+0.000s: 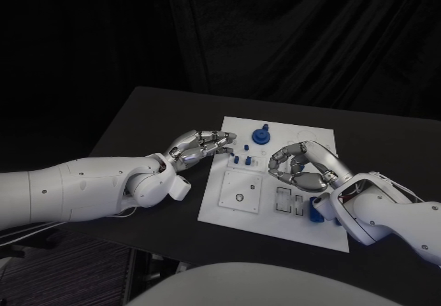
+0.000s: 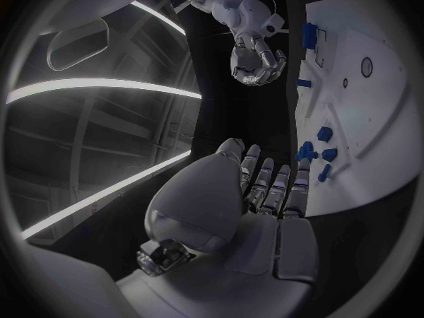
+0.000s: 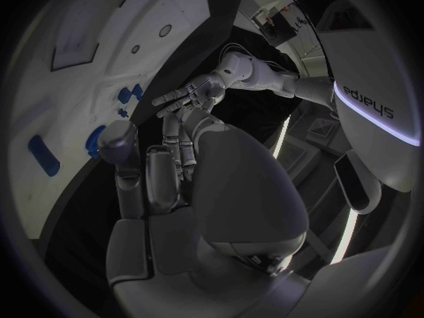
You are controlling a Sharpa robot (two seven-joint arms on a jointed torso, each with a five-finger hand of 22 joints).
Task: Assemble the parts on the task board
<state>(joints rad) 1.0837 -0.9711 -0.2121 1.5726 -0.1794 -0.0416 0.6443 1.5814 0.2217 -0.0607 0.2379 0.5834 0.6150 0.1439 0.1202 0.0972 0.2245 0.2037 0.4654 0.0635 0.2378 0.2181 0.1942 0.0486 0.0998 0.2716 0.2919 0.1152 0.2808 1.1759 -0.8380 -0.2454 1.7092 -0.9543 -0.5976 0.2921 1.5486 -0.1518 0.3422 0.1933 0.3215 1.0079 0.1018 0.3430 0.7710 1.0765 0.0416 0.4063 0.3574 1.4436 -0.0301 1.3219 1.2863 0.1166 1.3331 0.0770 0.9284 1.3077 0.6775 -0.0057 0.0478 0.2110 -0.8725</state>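
Just beyond the fingertips of my left robot hand (image 1: 197,148), the flat white task board (image 1: 317,233) lies on the black bench (image 1: 147,115), and that hand hovers at the board's left edge with its fingers apart and nothing in them. My right robot hand (image 1: 299,167) hangs over the board's middle with fingers curled in; whether it holds anything I cannot tell. Between my hands stand small blue plastic parts (image 1: 243,159), with a round blue knob-shaped part (image 1: 262,136) beyond them.
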